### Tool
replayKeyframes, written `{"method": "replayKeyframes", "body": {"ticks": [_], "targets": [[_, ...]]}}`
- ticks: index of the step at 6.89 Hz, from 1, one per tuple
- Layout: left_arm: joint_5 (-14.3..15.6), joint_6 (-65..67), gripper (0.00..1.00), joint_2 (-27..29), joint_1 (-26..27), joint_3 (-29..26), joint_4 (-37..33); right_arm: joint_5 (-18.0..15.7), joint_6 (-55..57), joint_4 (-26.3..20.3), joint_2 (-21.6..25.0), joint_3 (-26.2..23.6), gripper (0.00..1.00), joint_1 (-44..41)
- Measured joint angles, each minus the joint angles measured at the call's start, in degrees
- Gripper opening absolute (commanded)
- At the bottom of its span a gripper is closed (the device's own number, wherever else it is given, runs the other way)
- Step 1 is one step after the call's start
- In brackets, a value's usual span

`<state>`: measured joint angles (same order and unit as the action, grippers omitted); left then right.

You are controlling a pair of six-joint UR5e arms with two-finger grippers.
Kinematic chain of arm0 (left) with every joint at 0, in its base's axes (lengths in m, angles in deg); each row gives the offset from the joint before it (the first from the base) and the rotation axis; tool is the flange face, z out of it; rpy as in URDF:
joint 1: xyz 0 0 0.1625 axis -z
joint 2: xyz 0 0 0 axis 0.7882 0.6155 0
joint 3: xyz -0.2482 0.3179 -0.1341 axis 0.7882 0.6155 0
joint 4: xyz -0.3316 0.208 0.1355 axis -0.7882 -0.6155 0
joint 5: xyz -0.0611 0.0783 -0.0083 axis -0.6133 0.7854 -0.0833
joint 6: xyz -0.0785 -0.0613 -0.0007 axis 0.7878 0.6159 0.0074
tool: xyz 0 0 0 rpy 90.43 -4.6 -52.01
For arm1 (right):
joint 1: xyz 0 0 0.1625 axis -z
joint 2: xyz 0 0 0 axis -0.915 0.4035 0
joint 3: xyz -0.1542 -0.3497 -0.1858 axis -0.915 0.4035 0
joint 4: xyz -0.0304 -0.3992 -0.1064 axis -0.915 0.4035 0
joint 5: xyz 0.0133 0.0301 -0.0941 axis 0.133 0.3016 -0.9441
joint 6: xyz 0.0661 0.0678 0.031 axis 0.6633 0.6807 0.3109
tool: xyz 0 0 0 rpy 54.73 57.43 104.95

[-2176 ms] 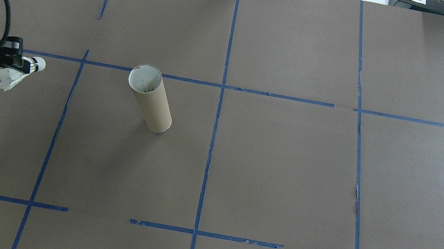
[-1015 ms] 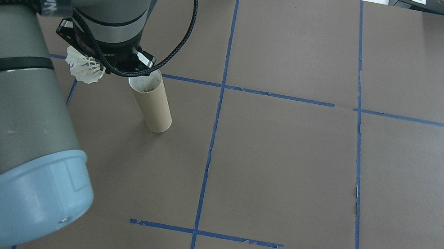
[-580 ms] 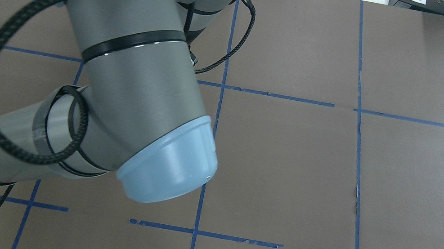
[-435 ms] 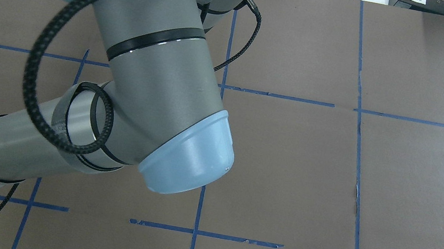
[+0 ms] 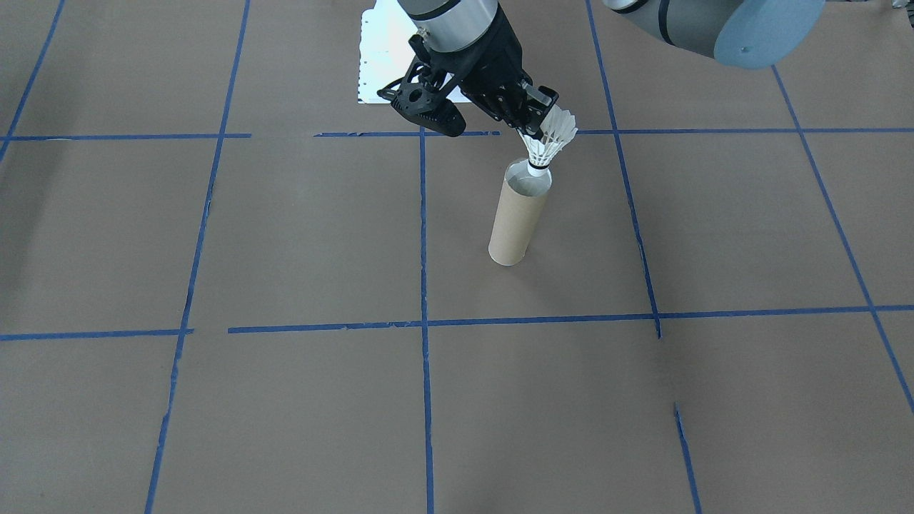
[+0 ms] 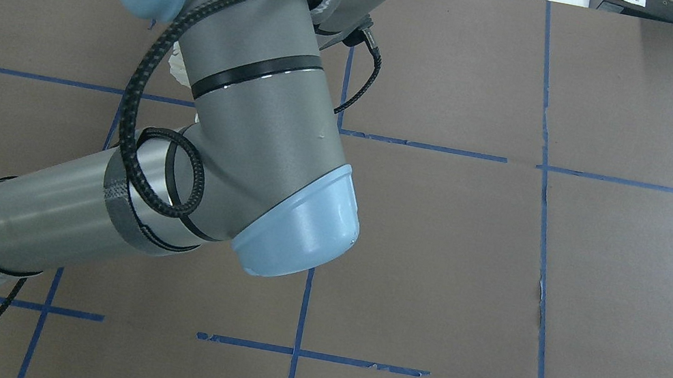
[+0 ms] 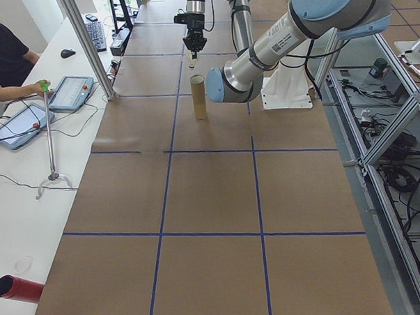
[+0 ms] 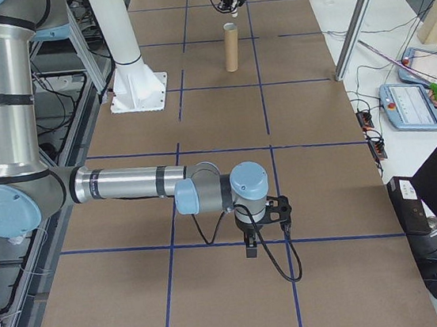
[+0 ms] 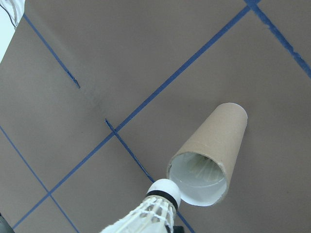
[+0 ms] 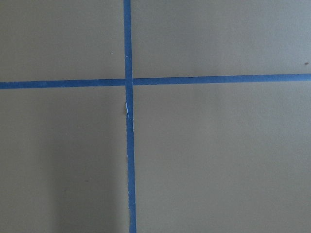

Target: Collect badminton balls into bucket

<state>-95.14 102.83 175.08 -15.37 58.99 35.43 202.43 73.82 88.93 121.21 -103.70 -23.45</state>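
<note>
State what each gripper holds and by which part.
The left gripper holds the shuttlecock by its feather skirt, cork tip down over the cardboard tube. The right gripper shows only in the right-side view; it holds nothing.

At least two shuttlecocks; one cardboard tube; two arms; two tablets; one person.

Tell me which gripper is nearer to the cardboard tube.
Left. The left gripper hangs just above the cardboard tube, holding the shuttlecock cork-down over its open mouth. The right gripper hovers far down the table over bare brown paper, several grid squares away.
</note>
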Motion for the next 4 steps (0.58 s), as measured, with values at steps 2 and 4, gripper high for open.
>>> {"method": "replayKeyframes", "body": {"ticks": [2,4], "targets": [[-0.21,-1.39,0.00,-1.48,-0.07,0.36,-0.80,0.00,0.00,0.00,0.00,0.00,1.00,0.00],[-0.62,-1.96,0.00,-1.78,-0.62,0.63,-1.08,-0.04,0.00,0.00,0.00,0.00,1.00,0.00]]}}
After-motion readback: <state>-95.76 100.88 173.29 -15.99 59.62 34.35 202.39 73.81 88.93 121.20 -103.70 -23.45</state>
